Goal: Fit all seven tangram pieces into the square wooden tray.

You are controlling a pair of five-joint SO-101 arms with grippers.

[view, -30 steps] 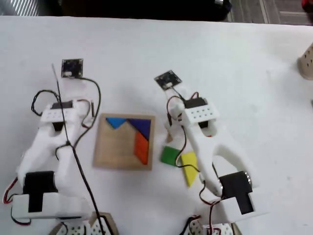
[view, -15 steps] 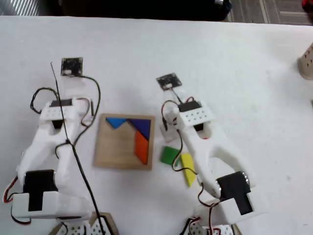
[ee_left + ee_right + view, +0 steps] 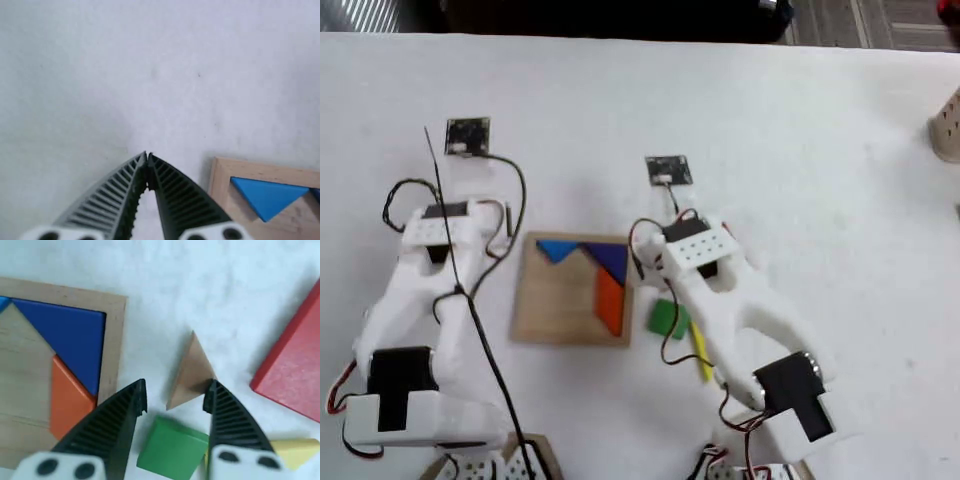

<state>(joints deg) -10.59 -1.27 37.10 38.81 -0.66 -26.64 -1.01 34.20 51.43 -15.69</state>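
So the wooden tray (image 3: 552,300) sits mid-table with a light blue triangle (image 3: 554,249), a dark blue triangle (image 3: 610,260) and an orange piece (image 3: 609,303) packed toward its two o'clock corner, leaving bare wood for the rest. Off its three o'clock side lie a green square (image 3: 667,318), a yellow piece (image 3: 701,350), a tan triangle (image 3: 192,371) and a red piece (image 3: 295,365). The right gripper (image 3: 176,390) hangs with jaws spread either side of the tan triangle, seemingly to pick it. The left gripper (image 3: 147,156), pinched closed on nothing, waits by the ten o'clock corner.

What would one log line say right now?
tray partly filled | right gripper open over tan triangle | left gripper shut beside tray
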